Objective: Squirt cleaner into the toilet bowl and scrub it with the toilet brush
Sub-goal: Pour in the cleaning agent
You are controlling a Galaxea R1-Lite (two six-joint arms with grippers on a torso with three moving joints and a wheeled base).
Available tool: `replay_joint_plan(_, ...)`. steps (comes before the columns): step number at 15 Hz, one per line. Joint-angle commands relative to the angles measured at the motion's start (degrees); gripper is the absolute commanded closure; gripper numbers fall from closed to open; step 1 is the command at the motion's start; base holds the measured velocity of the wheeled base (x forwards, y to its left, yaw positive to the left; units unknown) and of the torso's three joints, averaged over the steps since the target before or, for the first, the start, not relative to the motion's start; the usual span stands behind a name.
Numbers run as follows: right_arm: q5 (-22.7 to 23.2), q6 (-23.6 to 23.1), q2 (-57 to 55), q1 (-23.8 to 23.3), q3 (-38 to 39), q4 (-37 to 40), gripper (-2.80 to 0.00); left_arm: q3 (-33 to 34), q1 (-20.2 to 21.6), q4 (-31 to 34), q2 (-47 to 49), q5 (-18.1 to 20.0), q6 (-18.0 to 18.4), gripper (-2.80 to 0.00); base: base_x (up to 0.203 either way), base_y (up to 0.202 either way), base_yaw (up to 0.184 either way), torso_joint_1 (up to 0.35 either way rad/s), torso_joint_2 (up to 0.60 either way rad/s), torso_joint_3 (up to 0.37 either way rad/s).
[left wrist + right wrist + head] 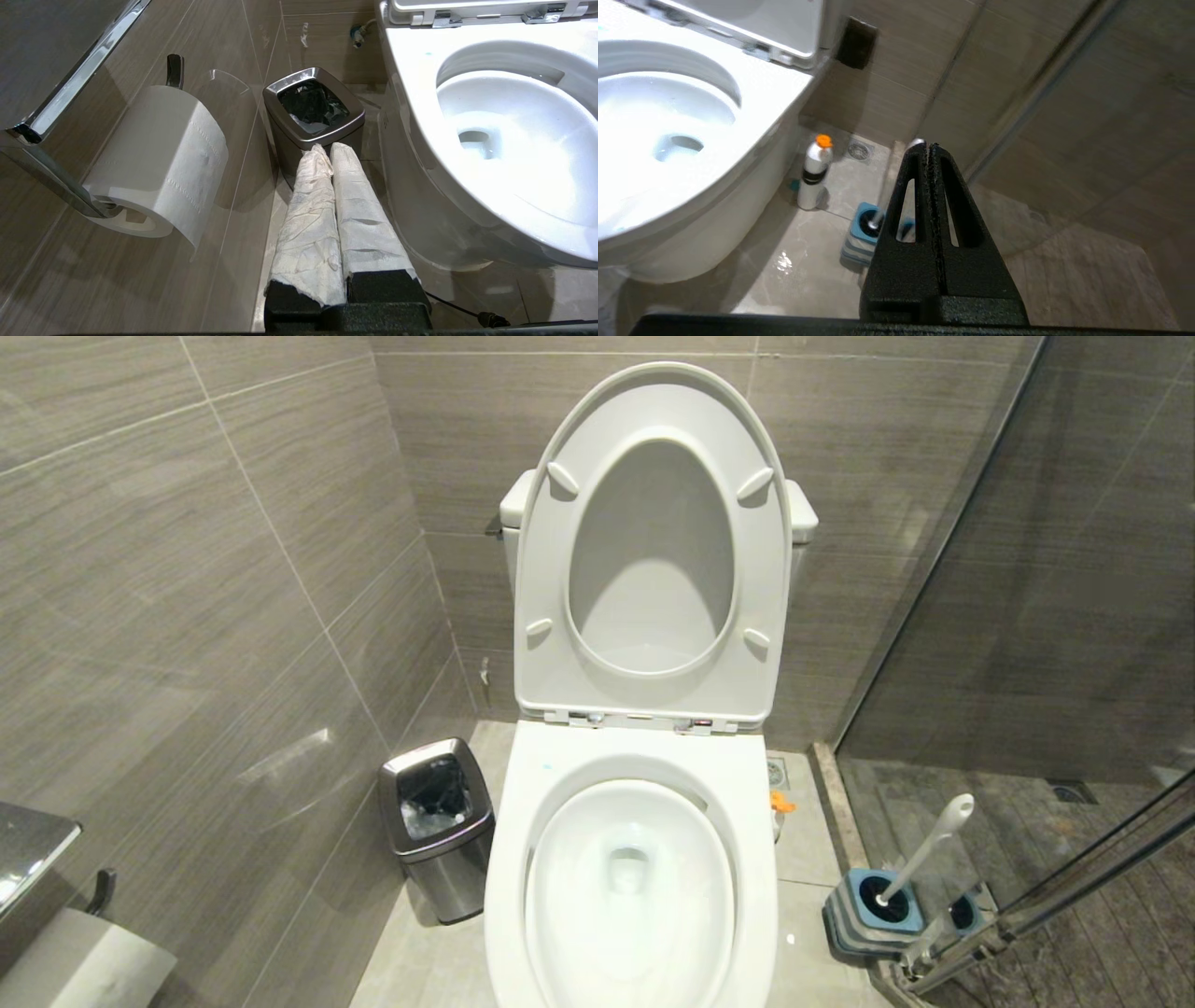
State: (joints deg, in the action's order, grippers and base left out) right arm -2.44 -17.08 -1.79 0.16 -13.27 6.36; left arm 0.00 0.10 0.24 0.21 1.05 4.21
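Both hands, left hand (331, 151) and right hand (930, 148), are sitting closed, empty. Brush (924, 849) is looking light, stiff; grip mid-handle.

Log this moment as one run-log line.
stage: not started | left gripper: shut, empty | right gripper: shut, empty | toilet brush: in holder | toilet bowl: no cleaner visible, seat up

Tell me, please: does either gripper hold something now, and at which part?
Nothing is held. The left gripper and right gripper are both shut on nothing.
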Motion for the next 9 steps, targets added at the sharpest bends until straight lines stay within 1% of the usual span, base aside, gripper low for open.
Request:
replay_joint_plan(1, -4.1, 0.2, -10.6, -0.1, -8.5, 3.9, 0.0, 0.0, 0.0, 0.0, 0.0, 0.0, 0.0, 0.0, 0.0, 0.0, 0.0, 0.0, 0.0, 0.0)
replay_joint_plan(3, -7.7, 2.8, -23.3, -0.1, -15.9, 3.2, 0.0, 0.0, 0.0, 0.0, 0.0, 0.0, 0.0, 0.0, 0.0, 0.0, 0.0, 0.0, 0.0, 0.0)
replay_joint_plan(4, -8.8, 4.7, -30.2, -0.2, -19.8, 1.2, 0.0, 0.0, 0.0, 0.0, 0.0, 0.0, 0.0, 0.0, 0.0, 0.0, 0.0, 0.0, 0.0, 0.0)
replay_joint_plan(7, -10.7, 9.5, -49.1, -0.1, -32.2, -6.6, 0.0, 0.0, 0.1, 0.0, 0.0, 0.0, 0.0, 0.0, 0.0, 0.0, 0.0, 0.0, 0.0, 0.0)
replay_joint_plan(9, -11.3, 11.8, -57.6, 0.4, -37.6, -10.0, 0.0, 0.0, 0.0, 0.0, 0.0, 0.0, 0.0, 0.0, 0.0, 0.0, 0.0, 0.0, 0.0, 0.0)
